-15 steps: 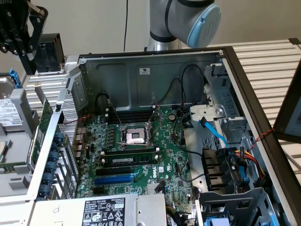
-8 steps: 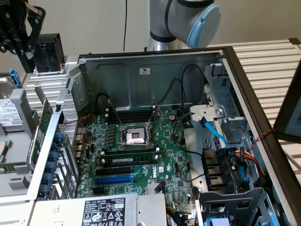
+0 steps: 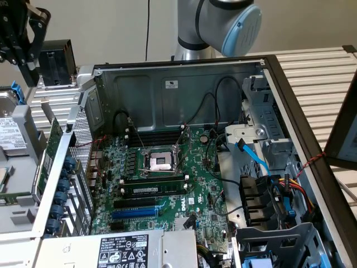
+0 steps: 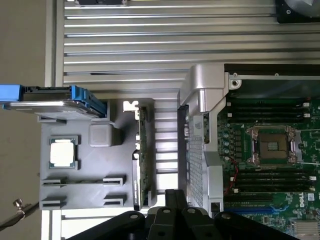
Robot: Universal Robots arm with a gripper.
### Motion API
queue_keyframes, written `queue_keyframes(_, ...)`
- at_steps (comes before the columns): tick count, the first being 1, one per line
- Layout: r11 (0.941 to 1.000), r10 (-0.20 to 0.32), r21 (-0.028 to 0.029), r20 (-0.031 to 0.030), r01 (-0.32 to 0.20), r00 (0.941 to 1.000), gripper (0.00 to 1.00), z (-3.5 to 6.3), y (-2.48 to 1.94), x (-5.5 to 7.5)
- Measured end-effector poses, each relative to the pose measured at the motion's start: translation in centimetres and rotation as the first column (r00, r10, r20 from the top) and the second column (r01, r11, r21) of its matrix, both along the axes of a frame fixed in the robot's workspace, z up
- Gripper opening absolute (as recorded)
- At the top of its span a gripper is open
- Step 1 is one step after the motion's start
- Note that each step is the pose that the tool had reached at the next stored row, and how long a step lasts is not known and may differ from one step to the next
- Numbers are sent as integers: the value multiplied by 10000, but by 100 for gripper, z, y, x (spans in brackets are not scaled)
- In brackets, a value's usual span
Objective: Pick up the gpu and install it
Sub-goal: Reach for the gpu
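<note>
one gripper (image 4: 176, 194), fingers pressed together with nothing between them, hangs over the gap between a grey tray (image 4: 97, 167) and the computer case (image 4: 202, 95); the gpu (image 4: 142, 165) stands on edge in the tray, just beside the fingertips but apart from them, on the side away from the case; farther off on that side lie a processor chip (image 4: 63, 152) and a hard drive (image 4: 55, 97); the motherboard (image 4: 270, 207) lies on the gripper's other side
</note>
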State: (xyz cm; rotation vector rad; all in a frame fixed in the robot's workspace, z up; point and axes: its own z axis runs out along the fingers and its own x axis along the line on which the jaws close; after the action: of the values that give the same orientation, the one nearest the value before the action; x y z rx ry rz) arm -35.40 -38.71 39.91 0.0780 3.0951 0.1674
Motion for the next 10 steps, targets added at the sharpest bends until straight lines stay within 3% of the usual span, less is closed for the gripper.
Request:
queue_keyframes(2, 10000, 1, 0, -112, -1, 9999, 11, 0, 7, -45)
queue_keyframes(5, 10000, 1, 0, -362, -1, 9993, 11, -1, 17, -131)
queue_keyframes(8, 10000, 1, -15, -700, -2, 9975, 11, -2, 25, -216)
queue_keyframes(10, 9999, -8, -138, -740, -2, 9973, 11, -6, 30, -300)
